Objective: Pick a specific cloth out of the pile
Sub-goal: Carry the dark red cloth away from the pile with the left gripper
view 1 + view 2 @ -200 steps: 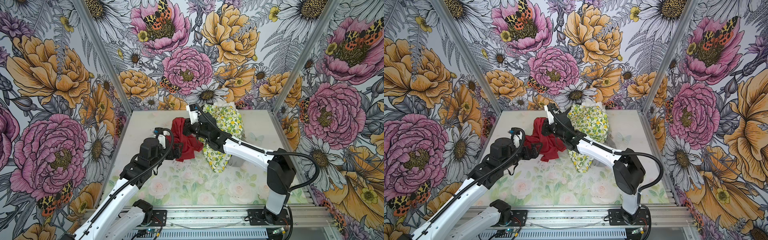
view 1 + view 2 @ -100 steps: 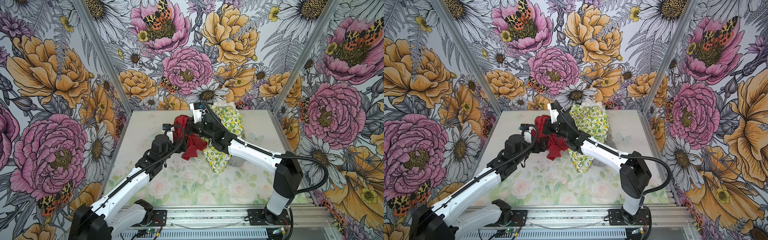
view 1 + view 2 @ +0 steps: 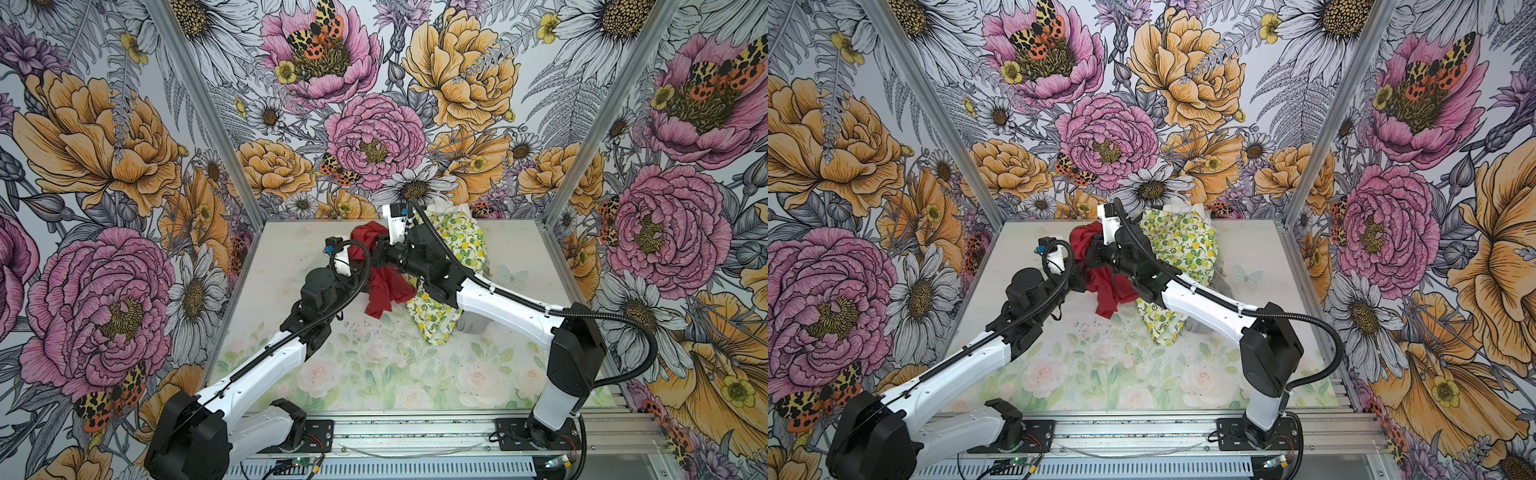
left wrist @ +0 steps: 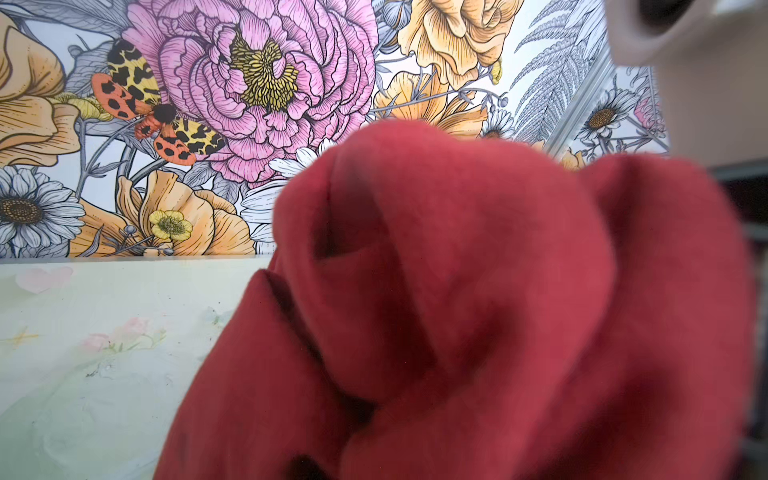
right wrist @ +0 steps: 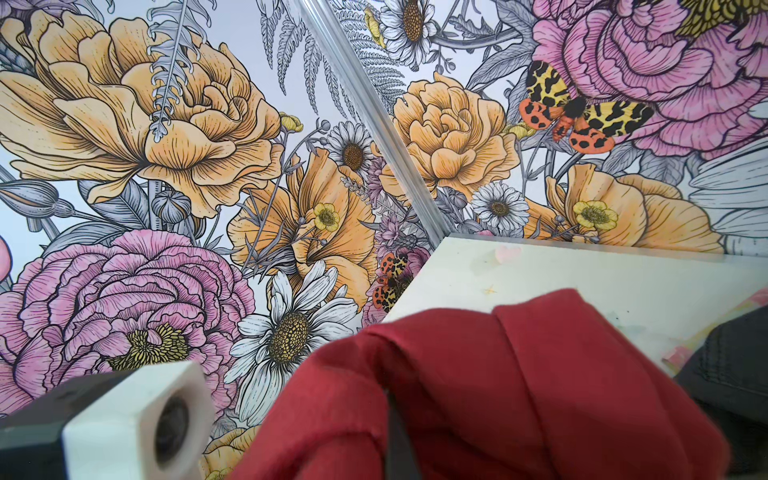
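The cloth (image 3: 386,291) (image 3: 1108,291) is plain deep red and hangs bunched above the table, left of the pile (image 3: 457,241) (image 3: 1179,245). My right gripper (image 3: 376,246) (image 3: 1091,246) is shut on its upper folds; in the right wrist view a dark finger (image 5: 399,440) shows between folds of the cloth (image 5: 498,395). My left gripper (image 3: 358,272) (image 3: 1077,282) is pushed into the cloth's left side and shut on it. The cloth (image 4: 457,291) fills the left wrist view and hides the jaws.
The pile's lemon-print piece trails toward the front under my right arm, with a grey piece (image 3: 473,324) beside it. The floral back wall (image 3: 374,145) stands close behind both grippers. The floral table mat (image 3: 374,374) lies in front.
My left arm has reached forward to the red cloth and its jaws have shut on it. The right gripper has kept its hold, drawing the cloth slightly up and back.
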Tool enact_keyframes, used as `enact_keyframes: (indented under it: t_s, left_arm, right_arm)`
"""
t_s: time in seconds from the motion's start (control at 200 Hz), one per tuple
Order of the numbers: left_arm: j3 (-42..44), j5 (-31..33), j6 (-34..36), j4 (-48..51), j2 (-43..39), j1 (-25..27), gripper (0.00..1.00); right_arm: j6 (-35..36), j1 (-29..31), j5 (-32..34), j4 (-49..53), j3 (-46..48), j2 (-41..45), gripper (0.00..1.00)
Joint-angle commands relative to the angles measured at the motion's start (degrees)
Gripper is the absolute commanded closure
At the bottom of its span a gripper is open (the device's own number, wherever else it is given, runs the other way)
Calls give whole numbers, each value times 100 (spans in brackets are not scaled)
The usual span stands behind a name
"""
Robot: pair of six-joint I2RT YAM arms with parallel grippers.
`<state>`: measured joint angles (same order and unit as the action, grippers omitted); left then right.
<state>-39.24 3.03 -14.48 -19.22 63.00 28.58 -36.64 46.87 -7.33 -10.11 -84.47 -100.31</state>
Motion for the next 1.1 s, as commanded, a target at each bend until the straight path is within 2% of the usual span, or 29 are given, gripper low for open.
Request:
enact_keyframes:
  t_s: [0.0, 0.205, 0.395, 0.455, 0.575, 0.775, 1.096]
  left_arm:
    - [-80, -26, 95, -437, -278, -86, 100]
    - [-222, 421, -148, -40, -343, -387, 100]
    - [-240, 1169, -377, 71, -363, -609, 100]
    - [-257, 1344, -432, 110, -384, -684, 100]
    - [-324, 1501, -472, 227, -420, -820, 100]
    - [-466, 1775, -513, 364, -547, -1033, 100]
    - [-1412, 2102, -345, 1149, -623, -1653, 100]
  right_arm:
    - [20, -40, 89, -71, 54, 275, 100]
    - [211, -75, 171, 140, 77, 306, 100]
    - [489, -90, 219, 212, 374, 511, 59]
    - [566, -97, 190, 232, 472, 581, 49]
    - [721, -115, 143, 285, 720, 743, 38]
    - [1032, -109, 217, 356, 1264, 1206, 29]
    - [1378, -117, 687, 588, 2104, 1900, 27]
